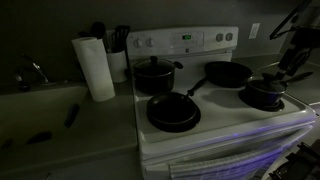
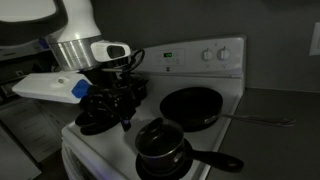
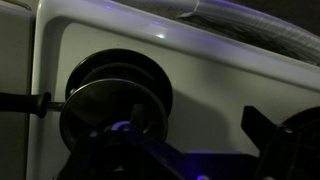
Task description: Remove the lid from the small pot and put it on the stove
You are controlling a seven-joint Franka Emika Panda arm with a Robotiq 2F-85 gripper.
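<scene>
The small pot (image 1: 263, 97) sits at the front right of the white stove (image 1: 225, 122), with the lid (image 1: 263, 87) on it. In an exterior view the pot (image 2: 166, 160), with its side handle, stands nearest on the stove (image 2: 236, 130), and the lid (image 2: 157, 140) is still on. My gripper (image 1: 292, 62) (image 2: 112, 104) hangs in the air above and to one side of the pot. In the wrist view the lid (image 3: 110, 105) covers the pot (image 3: 25, 101), whose handle points left on the stove (image 3: 210, 90). The gripper (image 3: 180, 140) is open, empty and apart from the lid.
A taller black pot (image 1: 155, 75) stands at the back left. One frying pan (image 1: 172, 112) is in front of it. Another frying pan (image 1: 227, 72) (image 2: 190, 105) is behind the small pot. A paper towel roll (image 1: 95, 68) and a counter (image 1: 40, 115) lie left of the stove.
</scene>
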